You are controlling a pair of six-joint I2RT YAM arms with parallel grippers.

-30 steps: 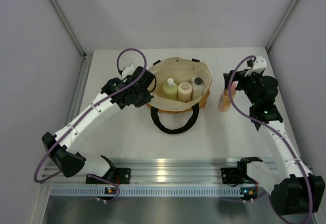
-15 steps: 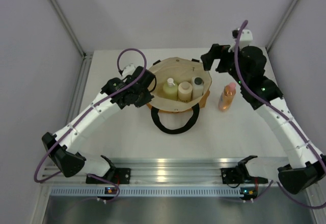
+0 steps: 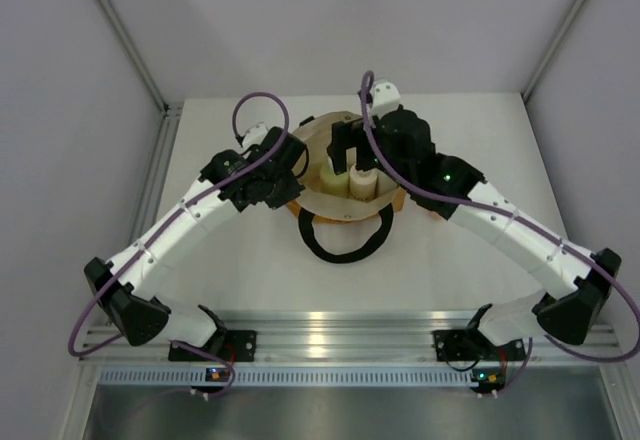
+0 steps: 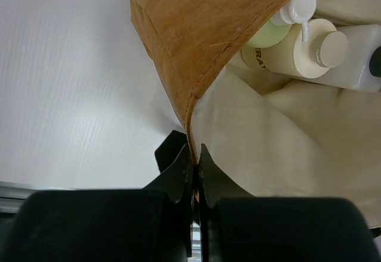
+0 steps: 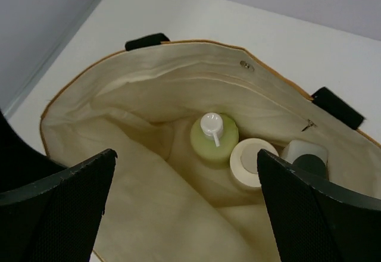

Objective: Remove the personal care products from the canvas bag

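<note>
- The canvas bag (image 3: 318, 203) is taken as the reference; its mouth faces upward.
- The left gripper (image 4: 193, 167) is pressed together on the bag's left rim, pinching the fabric edge. By this hold the mouth is judged to be kept spread and the bag steadied.
- The right gripper (image 5: 186, 155) is held above the bag's mouth with its jaws fully spread and nothing between them, apparently for a descent onto a product.
- Inside the bag, against the far wall, three products stand upright and close together: the yellow-green bottle (image 5: 214, 137), the cream cylinder (image 5: 253, 164) and the clear bottle (image 5: 306, 158).
- The orange bottle is not seen inside the bag. The bag's right side is covered by the right arm, so its place cannot be told.
</note>
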